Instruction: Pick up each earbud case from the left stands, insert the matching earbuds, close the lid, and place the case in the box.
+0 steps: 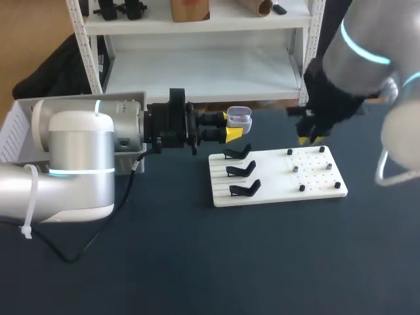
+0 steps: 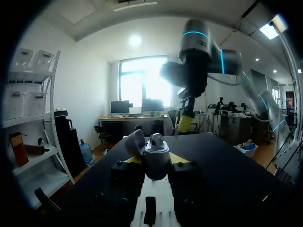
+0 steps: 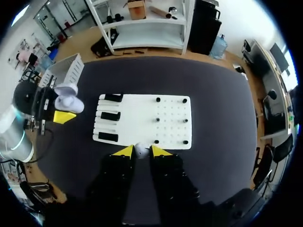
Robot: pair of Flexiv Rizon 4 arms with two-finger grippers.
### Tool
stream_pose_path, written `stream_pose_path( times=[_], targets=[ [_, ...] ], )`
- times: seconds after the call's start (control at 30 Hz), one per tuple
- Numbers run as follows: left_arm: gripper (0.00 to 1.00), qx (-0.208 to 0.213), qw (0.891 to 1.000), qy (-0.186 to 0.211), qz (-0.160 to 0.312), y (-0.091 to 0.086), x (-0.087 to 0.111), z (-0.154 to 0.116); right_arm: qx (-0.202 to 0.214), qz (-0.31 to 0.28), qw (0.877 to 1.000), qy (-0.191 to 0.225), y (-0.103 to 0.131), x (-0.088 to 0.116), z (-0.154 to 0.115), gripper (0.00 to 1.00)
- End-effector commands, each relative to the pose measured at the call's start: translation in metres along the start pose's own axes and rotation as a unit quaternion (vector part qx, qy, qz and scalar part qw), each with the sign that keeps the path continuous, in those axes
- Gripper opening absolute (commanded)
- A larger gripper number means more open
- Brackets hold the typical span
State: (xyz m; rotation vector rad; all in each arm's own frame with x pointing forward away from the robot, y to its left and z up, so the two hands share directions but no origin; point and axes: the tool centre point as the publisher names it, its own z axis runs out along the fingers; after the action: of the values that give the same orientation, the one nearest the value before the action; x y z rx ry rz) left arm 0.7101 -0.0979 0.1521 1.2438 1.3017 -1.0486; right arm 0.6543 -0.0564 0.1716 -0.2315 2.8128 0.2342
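Note:
My left gripper (image 1: 235, 126) is shut on a lavender earbud case (image 1: 240, 121), held sideways above the table just behind the white board (image 1: 275, 190). The case's lid (image 2: 135, 142) stands open, and something rounded sits in the case body (image 2: 156, 161). My right gripper (image 1: 308, 140) hangs over the board's far right part, shut on a small white earbud (image 3: 140, 150). In the right wrist view the board (image 3: 170, 118) lies below that gripper (image 3: 141, 151), and the case (image 3: 69, 101) is off to its side. Three black stands (image 1: 240, 170) on the board are bare.
Several small black pegs (image 1: 302, 188) stick up from the board's right half. A white slatted crate (image 1: 14, 128) stands at the table's back left, partly behind my left arm. A black cable (image 1: 98, 236) trails on the dark tabletop under that arm.

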Motion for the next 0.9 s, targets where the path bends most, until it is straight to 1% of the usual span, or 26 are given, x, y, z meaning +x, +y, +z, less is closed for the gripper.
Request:
stream_pose_path(
  times=[0.03,0.5,0.53,0.6,0.63,0.7,0.73,0.8,0.9],
  targets=[
    [0.0,-0.001,1.0,-0.001,0.0,0.0,0.0,0.0,-0.013,-0.002,1.0,0.008,0.005,0.003,-0.044,0.0],
    [0.0,-0.001,1.0,-0.001,0.0,0.0,0.0,0.0,-0.013,-0.002,1.0,0.008,0.005,0.003,-0.044,0.0],
    [0.0,-0.001,1.0,-0.001,0.0,0.0,0.0,0.0,-0.005,-0.016,1.0,0.008,0.016,0.003,-0.046,0.0],
    [0.0,-0.001,1.0,-0.001,0.0,0.0,0.0,0.0,-0.003,-0.026,1.0,0.011,0.034,0.001,-0.05,0.0],
    [0.0,-0.001,1.0,-0.001,0.0,0.0,0.0,0.0,0.008,-0.033,0.999,0.011,0.041,-0.001,-0.053,0.0],
    [0.0,-0.001,1.0,-0.001,0.0,0.0,0.0,0.0,0.006,-0.039,0.999,0.022,0.056,-0.003,-0.056,0.0],
    [0.0,-0.001,1.0,-0.001,0.0,0.0,0.0,0.0,0.009,-0.047,0.999,0.02,0.064,-0.005,-0.057,0.0],
    [0.0,-0.001,1.0,-0.001,0.0,0.0,0.0,0.0,0.004,-0.058,0.998,0.028,0.077,-0.006,-0.06,0.0],
    [0.0,-0.001,1.0,-0.001,0.0,0.0,0.0,0.0,0.003,-0.062,0.998,0.027,0.091,-0.013,-0.062,0.0]
  ],
)
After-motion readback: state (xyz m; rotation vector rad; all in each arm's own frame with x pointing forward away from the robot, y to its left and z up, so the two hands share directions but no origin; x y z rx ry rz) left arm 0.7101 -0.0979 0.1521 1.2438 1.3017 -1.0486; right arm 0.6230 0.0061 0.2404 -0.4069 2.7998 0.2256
